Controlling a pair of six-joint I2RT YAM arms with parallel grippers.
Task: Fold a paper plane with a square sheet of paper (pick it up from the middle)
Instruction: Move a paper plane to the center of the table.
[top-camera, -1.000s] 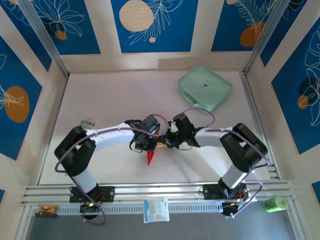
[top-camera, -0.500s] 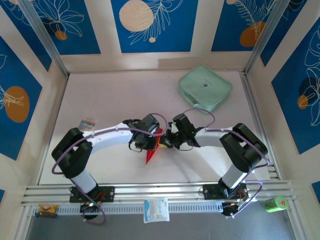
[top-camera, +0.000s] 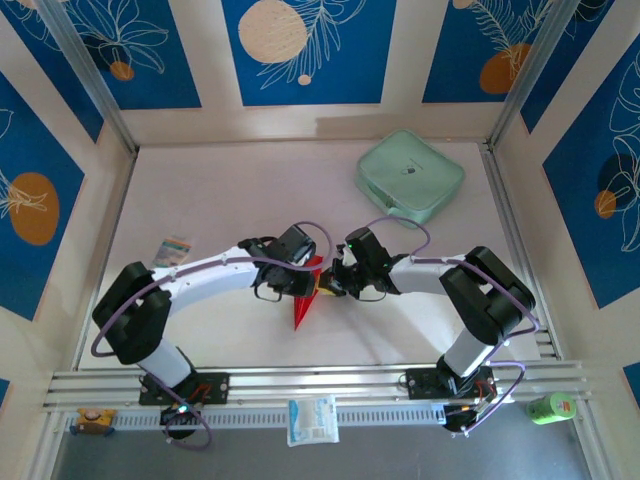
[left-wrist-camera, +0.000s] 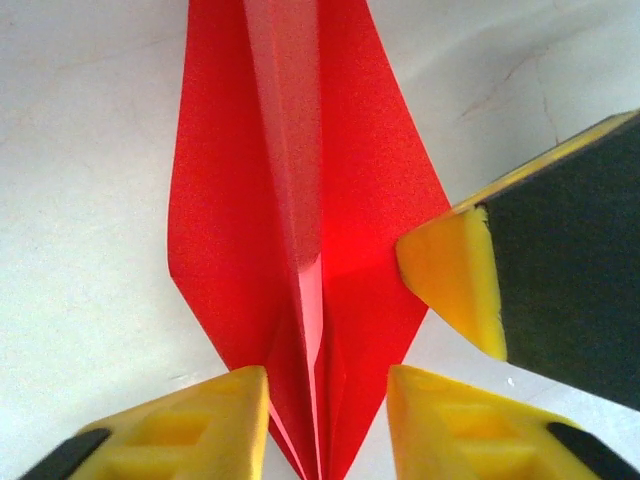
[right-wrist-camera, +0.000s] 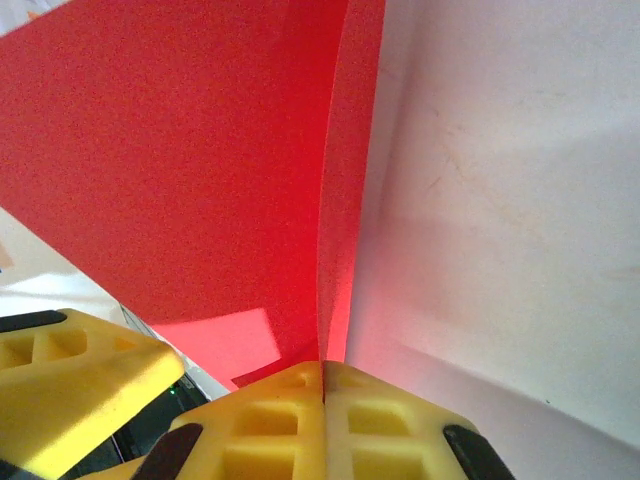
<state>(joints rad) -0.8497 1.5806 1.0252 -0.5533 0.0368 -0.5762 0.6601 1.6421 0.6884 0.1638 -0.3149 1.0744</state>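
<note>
The folding looks all but done: the plane (top-camera: 302, 300) is already a slim dart with a sharp nose and a centre crease. It lies on the table (top-camera: 220, 190) around the middle, a little toward the near edge, nose to that edge.

The right gripper (right-wrist-camera: 323, 385) is clenched on the paper's edge. The left gripper (left-wrist-camera: 325, 428) stands released, its 2 fingers apart on either side of the centre fold without pinching it.

The next move probably calls for the left to take a fresh hold or press a crease. The right must hold steady meanwhile, so the thin paper neither slips nor tears.

The 2 wrists crowd each other closely. The case (top-camera: 410, 178) sits well apart near the far right corner, and the packet (top-camera: 313, 420) lies off the near edge, so neither is in the way.
</note>
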